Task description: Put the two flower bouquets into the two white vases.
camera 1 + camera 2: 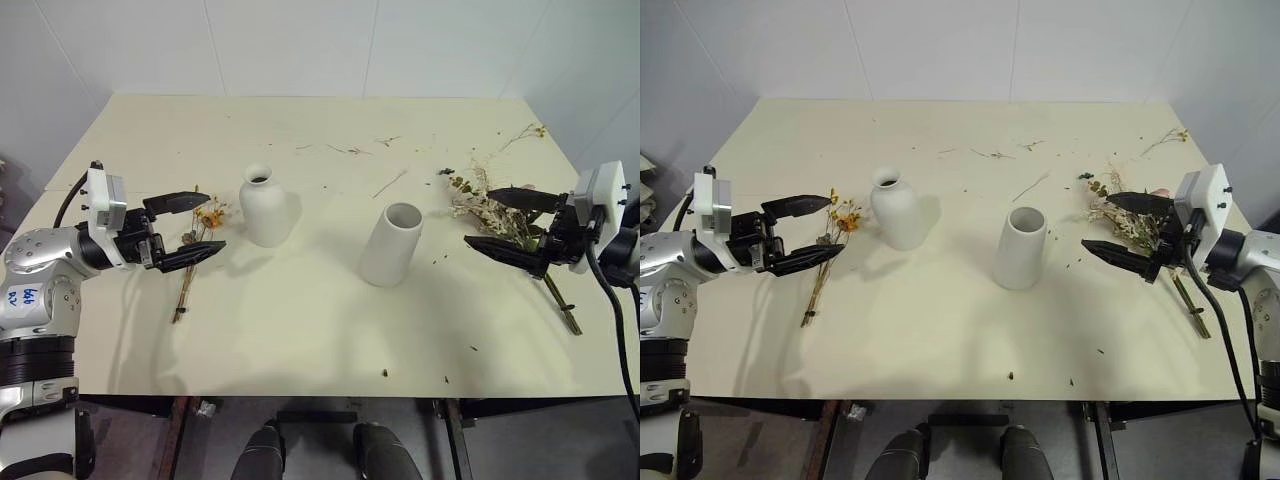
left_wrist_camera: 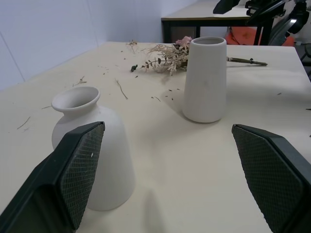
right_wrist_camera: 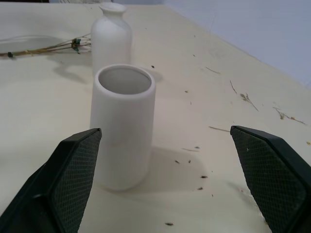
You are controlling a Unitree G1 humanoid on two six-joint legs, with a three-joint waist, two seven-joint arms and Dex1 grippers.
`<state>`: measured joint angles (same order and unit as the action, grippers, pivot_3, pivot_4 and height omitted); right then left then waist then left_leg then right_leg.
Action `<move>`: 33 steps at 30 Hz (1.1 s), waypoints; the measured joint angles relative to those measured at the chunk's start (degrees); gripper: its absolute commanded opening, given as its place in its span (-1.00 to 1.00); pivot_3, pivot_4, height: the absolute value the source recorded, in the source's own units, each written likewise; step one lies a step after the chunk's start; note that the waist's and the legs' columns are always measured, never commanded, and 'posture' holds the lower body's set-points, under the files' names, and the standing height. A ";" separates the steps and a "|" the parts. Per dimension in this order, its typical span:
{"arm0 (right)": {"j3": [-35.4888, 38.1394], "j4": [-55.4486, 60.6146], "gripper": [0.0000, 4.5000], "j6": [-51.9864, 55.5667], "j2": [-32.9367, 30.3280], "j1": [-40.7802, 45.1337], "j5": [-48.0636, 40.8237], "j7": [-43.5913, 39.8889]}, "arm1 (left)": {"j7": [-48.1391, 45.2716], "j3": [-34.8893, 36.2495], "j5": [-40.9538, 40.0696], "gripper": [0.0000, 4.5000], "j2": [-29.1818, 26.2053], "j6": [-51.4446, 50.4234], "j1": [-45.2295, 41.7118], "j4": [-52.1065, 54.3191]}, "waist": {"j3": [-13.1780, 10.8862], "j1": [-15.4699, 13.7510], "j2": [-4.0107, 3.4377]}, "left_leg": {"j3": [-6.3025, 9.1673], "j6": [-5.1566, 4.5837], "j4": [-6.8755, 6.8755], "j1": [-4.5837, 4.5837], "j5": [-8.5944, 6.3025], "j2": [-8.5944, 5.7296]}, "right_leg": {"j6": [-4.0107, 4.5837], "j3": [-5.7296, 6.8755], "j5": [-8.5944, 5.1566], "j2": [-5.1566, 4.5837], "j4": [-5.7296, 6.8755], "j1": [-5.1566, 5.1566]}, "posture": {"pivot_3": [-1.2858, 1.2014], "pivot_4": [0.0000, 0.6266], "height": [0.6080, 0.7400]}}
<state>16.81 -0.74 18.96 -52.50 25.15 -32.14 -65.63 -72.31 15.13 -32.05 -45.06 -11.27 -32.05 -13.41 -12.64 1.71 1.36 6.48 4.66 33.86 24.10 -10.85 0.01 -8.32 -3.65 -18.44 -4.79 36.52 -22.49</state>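
Head camera first: a cream rectangular table [image 1: 300, 340] fills the frame, littered with loose brown twigs [image 1: 390, 183] toward the upper middle. Left of centre stands the short rounded white vase with the narrow neck [image 1: 266, 207], upright. Right of centre stands the taller plain white cylinder vase [image 1: 391, 244], upright too, well apart from the first. At the left edge the left gripper [image 1: 190, 229] hangs level above the table, its two black fingers spread wide, nothing between them. Beneath and just beyond it lies the small thin spray of yellow-orange blooms on brown stems [image 1: 198, 240], flat on the table, blooms near the short vase, stems trailing toward the lower left. On the right side the right gripper [image 1: 1115, 228] mirrors it, fingers wide apart and empty, over the large bunch of cream dried sprigs and green leaves [image 1: 1125, 213], which lies flat with its stems running toward the lower right.

Left wrist camera now: two mesh-padded fingers [image 2: 73, 179] rise from the bottom, gaping, with the short vase at lower left, the cylinder vase at centre right, and the large bunch lying behind it, a pink bloom showing.

Right wrist camera: fingers [image 3: 73, 174] wide again, the cylinder vase between them at centre left, the short vase behind it at top, the thin spray at upper left.
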 measured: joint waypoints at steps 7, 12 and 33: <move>1.22 -6.20 1.00 5.54 -4.38 0.62 0.10 0.43 | 0.14 -1.28 -0.46 0.99 2.57 -0.95 -1.07 3.17 | -0.01 -0.26 -0.01 | 0.00 0.00 0.03 0.03 0.00 -0.02 | 0.00 0.00 0.00 -0.01 -0.01 0.01 | 0.03 -0.52 1.00; -3.37 -16.99 1.00 11.25 -10.66 7.21 7.66 3.39 | -0.23 -2.90 -1.49 0.99 3.91 -1.94 -4.04 4.64 | 0.00 0.14 -0.02 | -0.02 0.00 0.08 -0.01 0.00 -0.02 | 0.04 -0.03 0.03 0.00 -0.04 0.02 | 0.03 -0.52 1.00; -28.31 -63.97 1.00 17.53 -1.25 37.35 33.85 3.93 | 3.59 -3.12 -4.33 0.99 5.88 -6.88 4.17 18.32 | -0.04 1.56 -0.15 | -0.16 -0.01 0.02 0.00 0.00 -0.01 | -0.07 -0.26 0.08 0.06 -0.10 -0.06 | 0.03 -0.52 1.00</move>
<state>-11.50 -64.71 36.48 -53.76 62.50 1.71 -61.71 -68.72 12.01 -36.38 -39.18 -18.15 -27.88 4.90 -12.69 3.27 1.22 6.32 4.65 33.88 24.11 -10.86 0.00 -8.39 -3.92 -18.36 -4.73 36.41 -22.56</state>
